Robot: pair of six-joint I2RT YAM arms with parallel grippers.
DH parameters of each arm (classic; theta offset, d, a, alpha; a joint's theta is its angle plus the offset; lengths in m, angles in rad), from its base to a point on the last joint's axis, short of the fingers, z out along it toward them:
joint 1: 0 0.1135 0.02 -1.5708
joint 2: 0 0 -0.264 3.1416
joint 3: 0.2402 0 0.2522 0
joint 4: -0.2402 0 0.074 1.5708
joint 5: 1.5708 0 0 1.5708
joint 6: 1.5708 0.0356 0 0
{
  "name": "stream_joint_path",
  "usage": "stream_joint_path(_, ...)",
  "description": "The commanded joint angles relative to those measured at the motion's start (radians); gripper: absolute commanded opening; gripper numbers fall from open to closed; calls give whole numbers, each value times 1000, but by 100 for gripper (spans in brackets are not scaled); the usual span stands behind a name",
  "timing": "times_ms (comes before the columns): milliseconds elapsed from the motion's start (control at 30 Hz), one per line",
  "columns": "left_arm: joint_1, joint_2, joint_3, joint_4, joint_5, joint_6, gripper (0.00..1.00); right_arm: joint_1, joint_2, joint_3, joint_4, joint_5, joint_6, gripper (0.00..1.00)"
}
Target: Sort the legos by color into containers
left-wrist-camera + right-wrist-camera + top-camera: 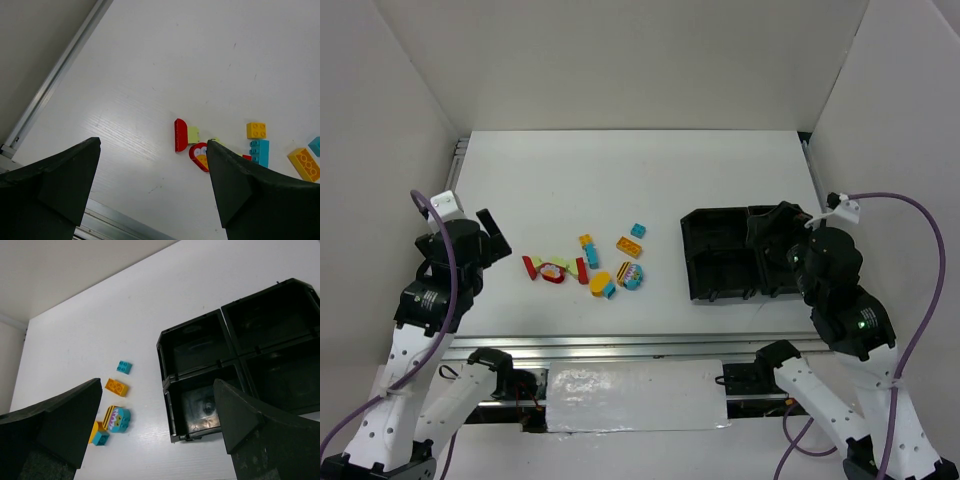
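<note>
The legos lie loose in a cluster on the white table: red, pale green, yellow-orange and cyan bricks. The left wrist view shows a red brick, a red printed piece, a yellow brick and a cyan brick. The right wrist view shows a cyan brick, an orange brick and a printed cyan piece. The black four-compartment tray stands right of them, with nothing in it. My left gripper is open, left of the cluster. My right gripper is open above the tray.
An aluminium rail runs along the table's left edge, and another along the near edge. White walls enclose the table on three sides. Bare table lies behind the bricks and between the cluster and the tray.
</note>
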Motion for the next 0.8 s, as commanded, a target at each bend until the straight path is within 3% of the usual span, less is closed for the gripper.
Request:
stream_joint_path(0, 1, -11, 17, 20, -20, -10, 100, 12, 16, 8, -3, 76, 20, 100)
stream_joint_path(167, 3, -21, 14, 23, -26, -14, 99, 14, 17, 4, 41, 70, 50, 100)
stream_joint_path(233, 3, -31, 12, 26, -13, -16, 99, 12, -8, -31, 90, -12, 52, 100)
stream_joint_path(367, 3, -38, 2, 44, 40, -16, 99, 14, -5, -116, 348, -288, 70, 100)
stream_joint_path(467, 11, -44, -6, 50, 55, -11, 100, 86, 179, -53, 337, -309, 127, 100)
stream_joint_path(567, 17, -47, -9, 53, 58, -10, 100, 213, 370, 11, 343, -137, 210, 100)
stream_joint_path(767, 23, -40, -12, 60, 92, 2, 99, 324, 879, 338, 215, 8, 293, 100)
